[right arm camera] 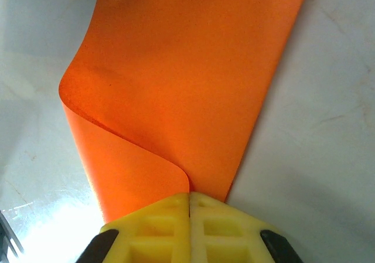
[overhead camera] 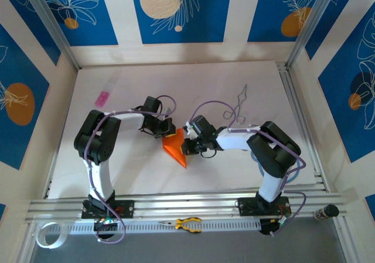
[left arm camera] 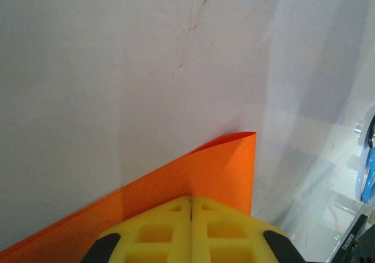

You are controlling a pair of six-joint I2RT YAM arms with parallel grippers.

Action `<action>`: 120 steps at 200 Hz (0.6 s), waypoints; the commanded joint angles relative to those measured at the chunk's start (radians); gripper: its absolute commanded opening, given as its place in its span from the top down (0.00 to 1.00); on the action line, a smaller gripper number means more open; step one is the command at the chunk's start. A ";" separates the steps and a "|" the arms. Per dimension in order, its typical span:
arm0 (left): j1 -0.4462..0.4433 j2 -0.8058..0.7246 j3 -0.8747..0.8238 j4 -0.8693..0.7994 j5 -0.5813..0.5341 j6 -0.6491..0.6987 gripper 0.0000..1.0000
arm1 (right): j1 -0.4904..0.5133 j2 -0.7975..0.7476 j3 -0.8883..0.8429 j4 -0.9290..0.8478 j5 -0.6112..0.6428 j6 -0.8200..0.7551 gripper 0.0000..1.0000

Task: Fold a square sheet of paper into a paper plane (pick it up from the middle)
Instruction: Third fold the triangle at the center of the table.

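The white bench (overhead camera: 234, 87) carries both arms, which bend inward to meet at its centre. There the square sheet of paper (overhead camera: 174, 149) is held between them, partly folded into a narrower wedge. Its long axis runs from about 12 o'clock to 5 o'clock, and its sharp corner points to 5 o'clock, toward the near edge.

The left end effector (overhead camera: 168, 132) is at the sheet's 11 o'clock. In the left wrist view its yellow fingers (left arm camera: 164, 228) are pressed together, pinching the sheet's edge (left arm camera: 205, 169).

The right end effector (overhead camera: 187, 142) is at the sheet's 2 o'clock, also clamped on the paper. In its wrist view the sheet (right arm camera: 187, 87) curls over in a soft roll at 9 o'clock.

Yellow-handled pliers (overhead camera: 187, 224) lie at the bench's 6 o'clock. A small pink object (overhead camera: 102, 98) lies at 10 o'clock, well apart from the sheet.
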 commanded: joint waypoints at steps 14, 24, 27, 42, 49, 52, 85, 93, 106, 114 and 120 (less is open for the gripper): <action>0.001 0.018 -0.016 -0.046 -0.048 0.003 0.98 | -0.002 0.027 0.039 -0.025 -0.011 -0.020 0.99; 0.001 0.018 -0.017 -0.045 -0.049 0.003 0.98 | -0.002 0.032 0.043 -0.033 -0.012 -0.021 0.99; 0.001 0.018 -0.016 -0.046 -0.048 0.003 0.98 | -0.002 0.032 0.043 -0.034 -0.010 -0.023 0.99; 0.001 0.017 -0.011 -0.048 -0.047 0.004 0.98 | -0.002 0.032 0.041 -0.041 -0.001 -0.018 0.99; 0.001 0.014 -0.005 -0.051 -0.046 0.007 0.97 | -0.002 0.035 0.040 -0.047 0.005 -0.016 0.99; 0.001 0.013 0.000 -0.053 -0.045 0.008 0.96 | -0.002 0.035 0.040 -0.051 0.007 -0.014 0.99; 0.001 0.003 0.061 -0.106 -0.052 0.038 0.95 | -0.001 0.025 0.028 -0.059 0.015 -0.011 0.99; 0.001 0.004 0.071 -0.124 -0.062 0.044 0.95 | -0.002 0.020 0.021 -0.060 0.022 -0.008 0.99; 0.001 0.008 0.073 -0.131 -0.070 0.047 0.96 | -0.003 0.013 0.013 -0.060 0.031 -0.002 0.99; 0.001 0.007 0.066 -0.130 -0.071 0.045 0.95 | -0.004 0.011 0.009 -0.059 0.033 0.001 0.99; 0.001 0.005 0.060 -0.124 -0.071 0.043 0.95 | -0.004 0.012 0.007 -0.055 0.032 0.002 0.99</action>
